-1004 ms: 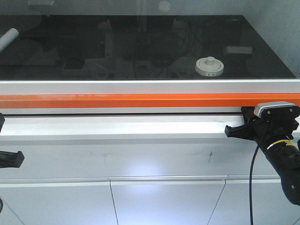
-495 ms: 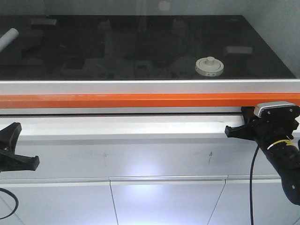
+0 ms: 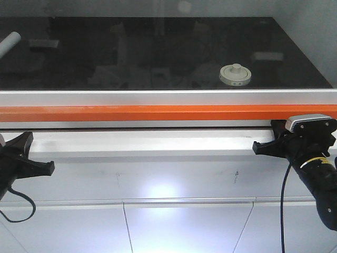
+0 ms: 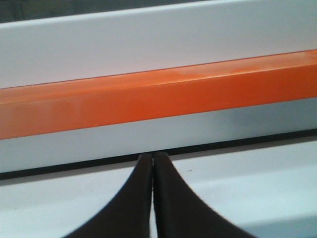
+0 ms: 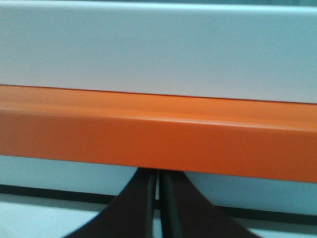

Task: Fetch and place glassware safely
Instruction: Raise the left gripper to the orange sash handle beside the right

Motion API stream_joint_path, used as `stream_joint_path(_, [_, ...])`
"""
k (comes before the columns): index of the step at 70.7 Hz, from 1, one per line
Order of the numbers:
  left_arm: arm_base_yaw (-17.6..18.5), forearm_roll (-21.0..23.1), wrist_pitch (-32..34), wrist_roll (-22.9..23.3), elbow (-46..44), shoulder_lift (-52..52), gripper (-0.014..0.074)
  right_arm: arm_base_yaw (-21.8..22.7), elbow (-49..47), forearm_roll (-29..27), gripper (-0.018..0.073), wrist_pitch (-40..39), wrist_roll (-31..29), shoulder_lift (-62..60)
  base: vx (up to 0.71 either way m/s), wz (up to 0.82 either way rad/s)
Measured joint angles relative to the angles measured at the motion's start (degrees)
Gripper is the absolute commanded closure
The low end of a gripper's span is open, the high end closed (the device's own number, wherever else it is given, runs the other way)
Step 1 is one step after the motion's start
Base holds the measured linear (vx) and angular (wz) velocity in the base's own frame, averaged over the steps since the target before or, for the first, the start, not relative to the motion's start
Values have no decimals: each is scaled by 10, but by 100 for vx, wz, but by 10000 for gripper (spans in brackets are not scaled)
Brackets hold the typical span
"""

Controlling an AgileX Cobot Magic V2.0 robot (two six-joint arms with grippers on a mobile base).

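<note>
The glassware (image 3: pixel 235 74), a squat clear jar with a cream-white knobbed lid, stands on the dark worktop behind the glass sash, right of centre. My left gripper (image 3: pixel 26 138) is shut and empty at the lower left, tips by the white ledge below the orange bar. Its wrist view has the gripper (image 4: pixel 152 156) closed, tips at the dark gap under the bar (image 4: pixel 158 96). My right gripper (image 3: pixel 275 126) is at the lower right, tips up against the orange bar. In its wrist view the gripper (image 5: pixel 157 173) is closed with only a hairline slit.
An orange bar (image 3: pixel 158 113) and a silver frame (image 3: pixel 158 97) run across the sash's bottom edge, between both grippers and the jar. A white ledge (image 3: pixel 147 143) and white cabinet fronts (image 3: pixel 174 221) lie below. A white cylinder (image 3: pixel 8 43) rests at the far left of the worktop.
My left gripper has come down and moved right, from the frame's left edge to the white ledge. The right gripper and the jar have not moved.
</note>
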State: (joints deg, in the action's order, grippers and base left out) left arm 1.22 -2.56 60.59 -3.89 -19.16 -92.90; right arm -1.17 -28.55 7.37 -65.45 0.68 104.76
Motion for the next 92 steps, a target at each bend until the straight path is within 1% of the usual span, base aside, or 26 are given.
stream_joint_path(15, [0, 1, 3, 0, -32, -37, 603, 0, 0, 0, 560, 0, 0, 0, 0, 0])
stream_joint_path(32, [0, 1, 11, -1, -45, -63, 603, 0, 0, 0, 560, 0, 0, 0, 0, 0])
stream_joint_path(66, [0, 8, 30, -2, -46, -70, 603, 0, 0, 1, 560, 0, 0, 0, 0, 0])
stream_joint_path(92, [0, 8, -11, -2, -89, -70, 603, 0, 0, 1, 560, 0, 0, 0, 0, 0])
